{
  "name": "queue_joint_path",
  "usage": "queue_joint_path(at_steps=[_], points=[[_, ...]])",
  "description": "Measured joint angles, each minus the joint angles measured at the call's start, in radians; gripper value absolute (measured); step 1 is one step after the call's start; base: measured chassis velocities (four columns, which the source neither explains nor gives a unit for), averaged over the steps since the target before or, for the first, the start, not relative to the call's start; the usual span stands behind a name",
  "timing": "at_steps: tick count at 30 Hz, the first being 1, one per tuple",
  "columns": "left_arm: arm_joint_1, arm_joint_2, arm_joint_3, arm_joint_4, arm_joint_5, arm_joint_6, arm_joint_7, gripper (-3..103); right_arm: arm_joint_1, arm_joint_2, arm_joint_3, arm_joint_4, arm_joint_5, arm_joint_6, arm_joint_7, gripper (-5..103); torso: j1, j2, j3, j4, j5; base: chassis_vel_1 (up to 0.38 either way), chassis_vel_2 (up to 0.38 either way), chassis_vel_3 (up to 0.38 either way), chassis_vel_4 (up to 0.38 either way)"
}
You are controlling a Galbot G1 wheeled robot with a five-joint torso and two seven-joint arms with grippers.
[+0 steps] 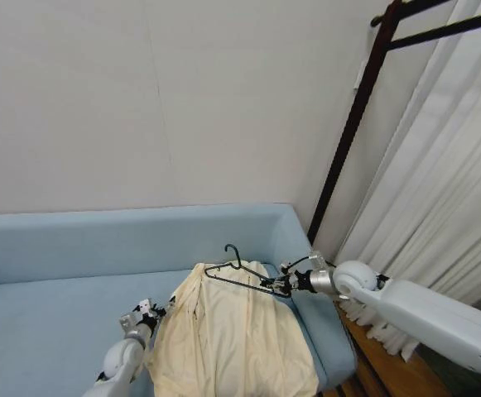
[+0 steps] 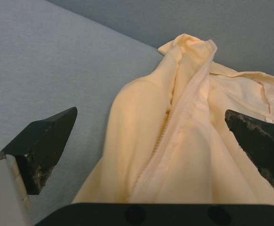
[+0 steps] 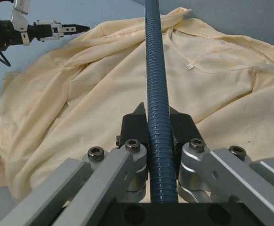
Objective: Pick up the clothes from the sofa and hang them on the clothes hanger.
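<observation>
Two large things fill the head view: a light blue sofa (image 1: 58, 273) across the lower left and white curtains (image 1: 439, 182) down the right side. A dark clothes rack (image 1: 349, 136) slants up between them to the upper right corner, and wooden floor (image 1: 389, 374) shows at the lower right. The cream jacket (image 1: 232, 331) lies spread on the sofa seat at lower centre, against the right armrest. A black hanger (image 1: 237, 266) lies over its upper edge with the hook pointing up.

The right gripper (image 1: 283, 286) reaches in from the right, level with the jacket's top edge, and the armrest lies under its arm. The left gripper (image 1: 159, 311) sits at the jacket's left edge, low in the frame.

From the right wrist, the hanger (image 3: 154, 56) is a ribbed dark blue bar running up the middle of the frame. The right gripper (image 3: 155, 120) has its jaws pinched tight on it, over the jacket (image 3: 212, 80) and its small neck label. The left gripper (image 3: 68, 29) shows far off at the upper left.

From the left wrist, the left gripper (image 2: 151, 111) has its jaws spread wide and holds nothing. One black fingertip (image 2: 47, 136) is over the sofa fabric (image 2: 42, 61) and the other over the jacket (image 2: 193, 155), whose zip front runs between them.
</observation>
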Motion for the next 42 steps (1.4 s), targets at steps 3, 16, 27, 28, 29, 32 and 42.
queue_joint_path(at_steps=[3,16,27,28,29,32,42], points=[[-0.019,-0.015,0.008,0.019,0.015,-0.006,0.003,100,-0.028,0.009,0.011,0.0,-0.016,0.011,0.032,8,0.0,0.0,0.0,0.0001,0.0001,0.0,0.0,0.0,0.0],[0.014,-0.026,0.031,-0.055,0.128,-0.023,0.006,100,-0.084,0.011,0.029,0.007,-0.024,0.04,0.097,8,0.0,0.0,0.0,0.0002,0.0001,0.0,0.0,0.0,0.0],[-0.059,-0.034,0.078,0.001,0.151,-0.017,0.007,100,-0.078,0.011,0.026,0.0,-0.024,0.043,0.082,8,0.0,0.0,0.0,0.0,0.0001,0.0,0.0,0.0,0.0],[-0.071,-0.037,0.083,0.019,0.143,-0.016,0.011,100,-0.077,0.012,0.025,0.001,-0.024,0.043,0.084,8,0.0,0.0,0.0,0.0002,0.0,0.0,0.0,0.0,0.0],[-0.082,-0.039,0.087,0.036,0.131,-0.014,0.015,100,-0.075,0.012,0.024,0.003,-0.024,0.043,0.088,8,0.0,0.0,0.0,0.0001,0.0,0.0,0.0,0.0,0.0],[-0.1,-0.044,0.091,0.058,0.115,-0.016,0.023,100,-0.071,0.014,0.023,0.003,-0.025,0.042,0.096,8,0.0,0.0,0.0,0.0001,0.0,0.0,0.0,0.0,0.0],[-0.205,-0.017,0.106,0.083,0.044,-0.002,0.03,100,-0.023,0.075,0.016,-0.012,-0.005,0.017,0.114,8,0.0,0.0,0.0,0.0001,0.0,0.0,0.0,0.0,0.0]])
